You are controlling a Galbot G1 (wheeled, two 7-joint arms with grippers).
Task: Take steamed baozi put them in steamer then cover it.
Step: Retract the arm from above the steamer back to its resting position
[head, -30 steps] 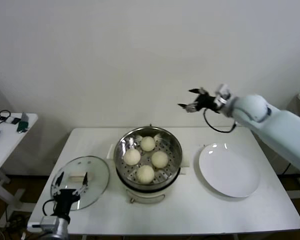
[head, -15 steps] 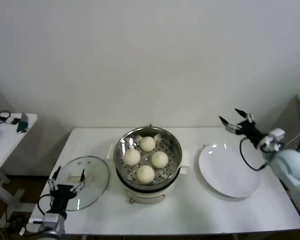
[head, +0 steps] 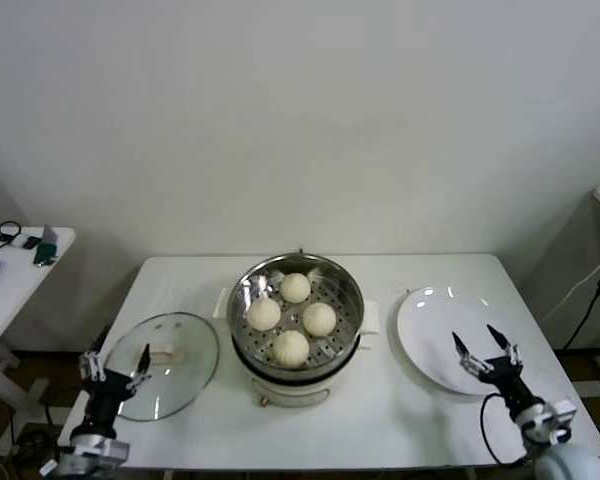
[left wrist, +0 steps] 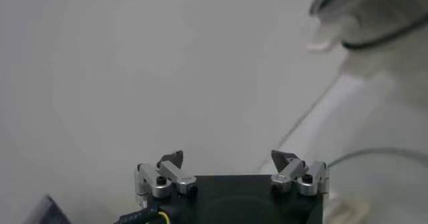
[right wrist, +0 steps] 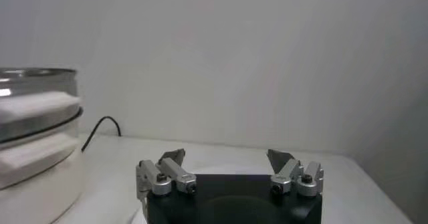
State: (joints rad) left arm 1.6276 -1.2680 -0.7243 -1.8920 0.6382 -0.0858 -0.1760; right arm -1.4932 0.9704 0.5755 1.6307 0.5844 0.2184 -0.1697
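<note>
Four steamed baozi (head: 292, 317) already inside the steamer (head: 350, 300). Cover (head: 180, 345) flat on the tabletop (head: 400, 420), just ahead of the left gripper (head: 113, 368), jaws spread wide, empty. Right gripper (head: 486, 350) far off over the plate (head: 430, 330), jaws spread too. Cover handle hard to make out.

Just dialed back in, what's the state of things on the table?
Four cream-white baozi sit in the round steel steamer. The clear glass cover lies on the white table to its left, not on. The left gripper hangs open at the cover's near edge. The right gripper hangs open over the empty white plate. Neither holds anything.
</note>
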